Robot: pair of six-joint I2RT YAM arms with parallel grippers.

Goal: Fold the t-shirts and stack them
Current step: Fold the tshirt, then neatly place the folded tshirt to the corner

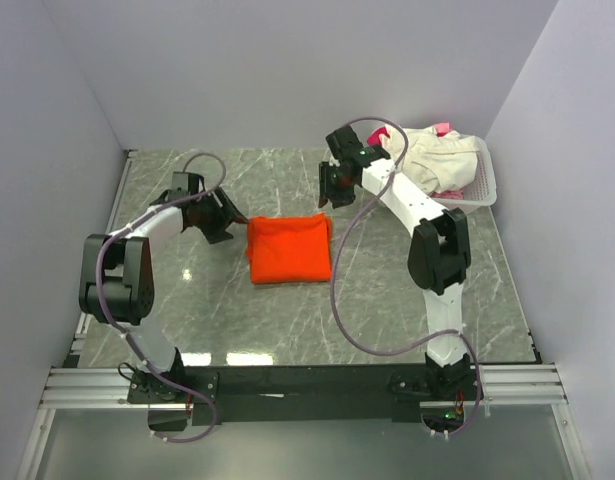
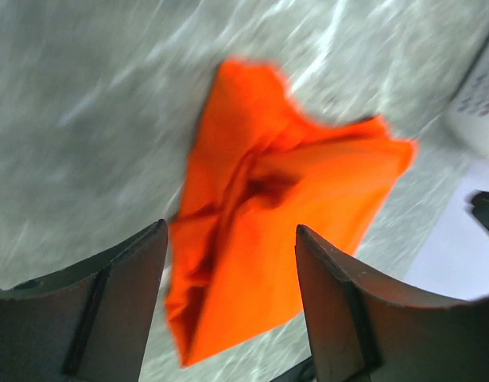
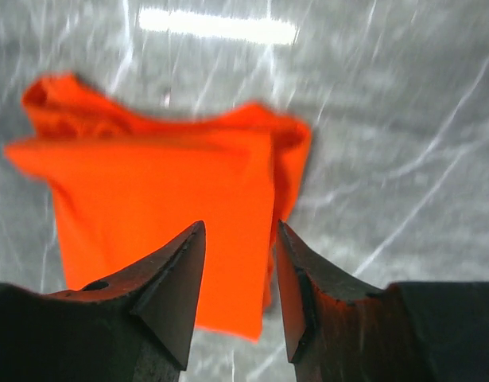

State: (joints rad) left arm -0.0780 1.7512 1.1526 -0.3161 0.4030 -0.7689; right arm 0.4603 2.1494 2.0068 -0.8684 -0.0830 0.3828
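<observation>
We see the orange t-shirt [image 1: 289,250] folded into a soft, rumpled square, lying on the glossy grey marbled bench [image 1: 237,310] between the left jaws and right jaws, both spread, gripping nothing.

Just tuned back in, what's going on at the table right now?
The orange t-shirt lies folded into a rough rectangle in the middle of the table. The left end effector hangs by its left side and the right end effector near its far right corner. Both are open and neither holds cloth. A cream-white t-shirt and a pink garment sit heaped in the white basket at the far right, not yet folded.
</observation>
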